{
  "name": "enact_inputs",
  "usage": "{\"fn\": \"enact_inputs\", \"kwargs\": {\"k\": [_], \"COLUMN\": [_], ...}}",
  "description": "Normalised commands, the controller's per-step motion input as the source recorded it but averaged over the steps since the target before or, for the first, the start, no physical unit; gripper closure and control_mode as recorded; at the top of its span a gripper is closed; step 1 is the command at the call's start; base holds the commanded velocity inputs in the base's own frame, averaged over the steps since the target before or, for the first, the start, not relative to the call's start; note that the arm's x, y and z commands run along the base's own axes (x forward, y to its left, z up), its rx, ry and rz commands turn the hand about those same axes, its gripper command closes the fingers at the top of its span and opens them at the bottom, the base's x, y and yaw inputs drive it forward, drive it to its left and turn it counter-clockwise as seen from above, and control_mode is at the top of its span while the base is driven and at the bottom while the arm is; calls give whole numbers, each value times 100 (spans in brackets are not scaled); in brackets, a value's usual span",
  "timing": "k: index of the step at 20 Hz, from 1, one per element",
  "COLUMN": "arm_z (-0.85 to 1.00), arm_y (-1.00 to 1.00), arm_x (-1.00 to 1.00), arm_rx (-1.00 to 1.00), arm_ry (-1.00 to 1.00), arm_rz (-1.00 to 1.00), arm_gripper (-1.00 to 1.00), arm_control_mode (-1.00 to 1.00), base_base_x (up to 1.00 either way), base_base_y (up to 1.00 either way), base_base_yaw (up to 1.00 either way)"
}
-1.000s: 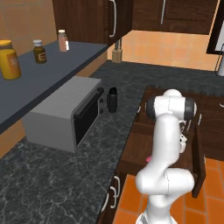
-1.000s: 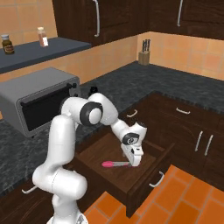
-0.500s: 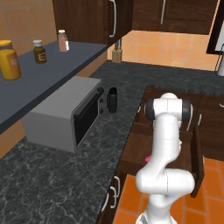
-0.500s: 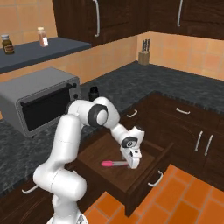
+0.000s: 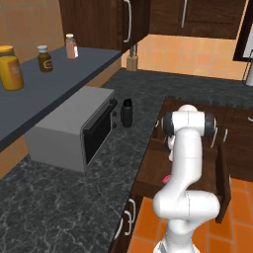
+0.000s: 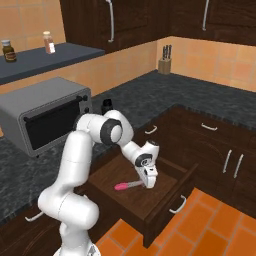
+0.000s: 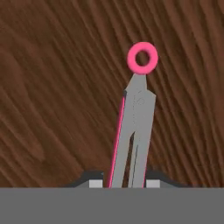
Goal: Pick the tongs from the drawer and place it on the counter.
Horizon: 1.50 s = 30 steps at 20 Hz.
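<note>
The drawer (image 6: 169, 206) stands pulled out below the counter (image 6: 145, 95). On its lighter brown bottom lie the tongs (image 6: 127, 186), pink end pointing left. My gripper (image 6: 149, 182) is down inside the drawer at the silvery end of the tongs. In the hand view the tongs (image 7: 136, 118) run up from between my fingertips (image 7: 95, 183) to a pink ring, and my gripper (image 7: 124, 183) is open, straddling the arms with a thin gap each side. In the left base view a pink tip of the tongs (image 5: 167, 179) peeks out beside my arm, inside the drawer (image 5: 223, 170).
A silver toaster oven (image 5: 74, 131) sits on the counter (image 5: 74, 197) with a dark bottle (image 5: 127, 112) beside it. A knife block (image 6: 163, 65) stands in the far corner. Jars line the blue-grey shelf (image 5: 44, 74). Orange floor tiles lie below the drawer front.
My hand has sunk lower into the drawer and moved slightly left, down onto the silvery end of the tongs. The tongs have turned slightly.
</note>
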Motion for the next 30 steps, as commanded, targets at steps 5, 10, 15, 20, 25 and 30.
{"fn": "enact_inputs", "kwargs": {"k": [5,10,15,20,25,30], "arm_z": [79,100,100,100,100,100], "arm_y": [-39,-26,-18,-1,36,100], "arm_x": [-21,-89,-98,-74,-25,6], "arm_rx": [9,18,13,8,2,1], "arm_ry": [-3,-3,-8,-1,0,1], "arm_rz": [-7,-17,-19,-6,8,24], "arm_gripper": [100,100,100,100,100,100], "arm_control_mode": [-100,-100,-100,-100,-100,-100], "base_base_x": [0,0,0,0,0,0], "base_base_y": [0,0,0,0,0,0], "base_base_yaw": [0,0,0,0,0,0]}}
